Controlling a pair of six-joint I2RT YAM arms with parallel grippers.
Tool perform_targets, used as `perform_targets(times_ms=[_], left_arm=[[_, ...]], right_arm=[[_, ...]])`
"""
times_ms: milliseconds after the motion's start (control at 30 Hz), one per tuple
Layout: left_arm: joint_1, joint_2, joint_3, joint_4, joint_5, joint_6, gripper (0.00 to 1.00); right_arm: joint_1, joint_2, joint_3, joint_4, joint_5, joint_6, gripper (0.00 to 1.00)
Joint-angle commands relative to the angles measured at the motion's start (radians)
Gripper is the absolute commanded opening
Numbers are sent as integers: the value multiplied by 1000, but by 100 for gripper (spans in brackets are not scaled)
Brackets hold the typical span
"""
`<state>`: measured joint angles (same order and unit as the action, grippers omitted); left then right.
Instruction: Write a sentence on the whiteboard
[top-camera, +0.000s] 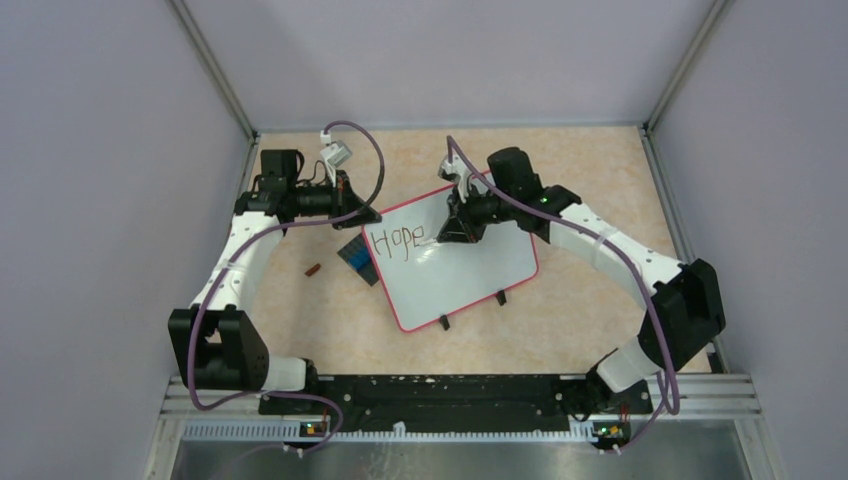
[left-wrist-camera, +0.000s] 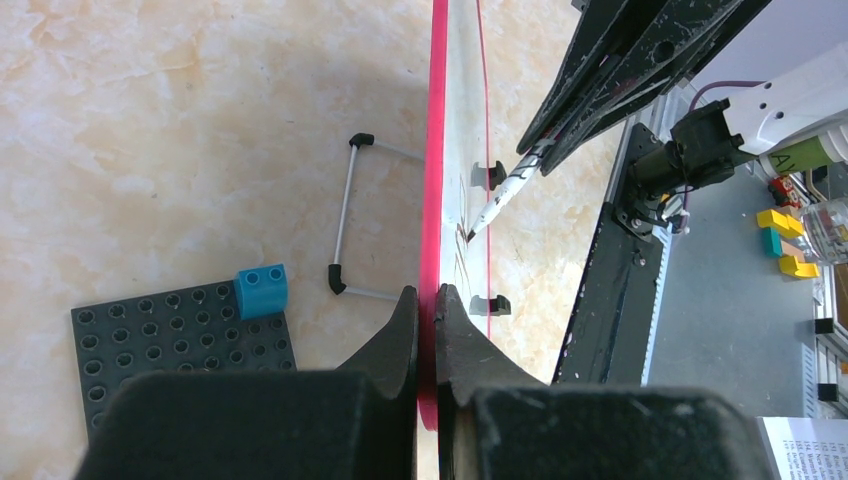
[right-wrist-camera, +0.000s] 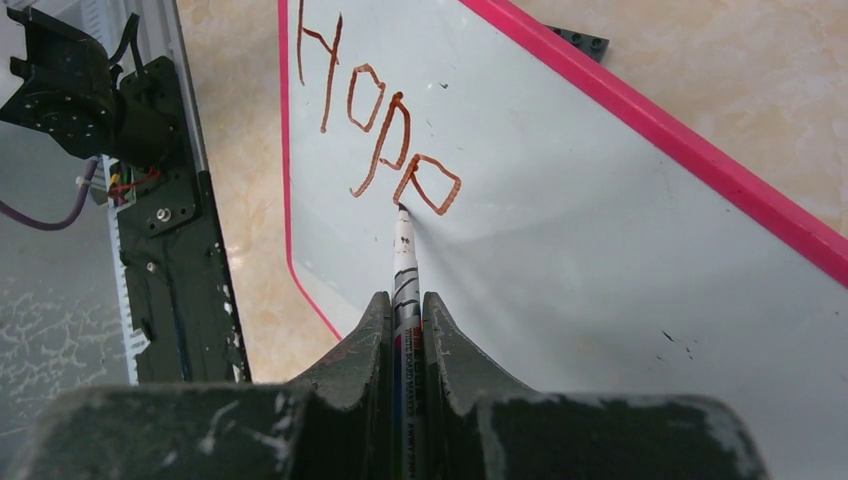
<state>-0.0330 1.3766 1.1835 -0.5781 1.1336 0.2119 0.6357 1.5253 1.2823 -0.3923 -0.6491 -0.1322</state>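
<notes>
Left pincer (left-wrist-camera: 427, 295) clamps the whiteboard (right-wrist-camera: 600, 300) edge, right pincer (right-wrist-camera: 405, 300) grips the marker (right-wrist-camera: 404, 250) mid-frame; pressing too hard could shift it, skewing the sentence (right-wrist-camera: 385, 140).

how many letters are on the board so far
4, in one row near a corner of the board: H, o, p, and a fourth at the marker tip, possibly unfinished.

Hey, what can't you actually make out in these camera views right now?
- Left wrist view: the whiteboard is edge-on, so what's written is unreadable.
- Right wrist view: the marker label is too small, half hidden inside the right pincer.
- Top view: the right pincer covers the marker's back end.
- Top view: small brown object, too small to identify.
</notes>
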Motion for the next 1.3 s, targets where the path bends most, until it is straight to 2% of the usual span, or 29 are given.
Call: perform_targets(times_ms=[0,267,767,1267], left_arm=[[-11,-15,-15,-19,-11,21,0],[-11,-10,-10,-18,-9,17,0],[-11,-8,-6,-28,-8,20,0],[-11,61,83,-111,-69,107,0]], right_arm=[[-43,-45,-2,11,59,-44,0],[-53,-60,6,-12,64,-62,0],[-54,-141,0,-69,-33,-76,0],[-114,-151,13,-66,-111,-57,0]])
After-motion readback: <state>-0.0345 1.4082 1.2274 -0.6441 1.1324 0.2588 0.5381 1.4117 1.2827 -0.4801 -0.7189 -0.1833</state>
